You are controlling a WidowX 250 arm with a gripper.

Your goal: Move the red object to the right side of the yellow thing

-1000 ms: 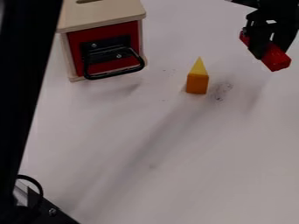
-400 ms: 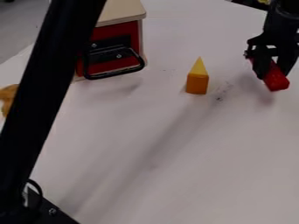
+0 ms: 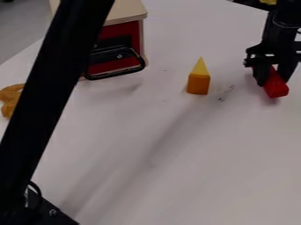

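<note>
My gripper (image 3: 270,81) hangs at the upper right, low over the white table, shut on the red object (image 3: 276,89), a block whose front end sticks out below the fingers. To their left stands the yellow thing (image 3: 200,68), a pointed top over an orange block (image 3: 199,84). A wide gap of table separates the two. Whether the red object touches the table I cannot tell.
A wooden box with a red front (image 3: 125,38) and black handle stands at the upper left. A black arm link (image 3: 50,101) crosses the left side. Behind it lies a brown object (image 3: 10,100) at the left edge.
My gripper has come down with the red object, which is now lower in the view. The black link at the left has shifted right, uncovering the brown object.
</note>
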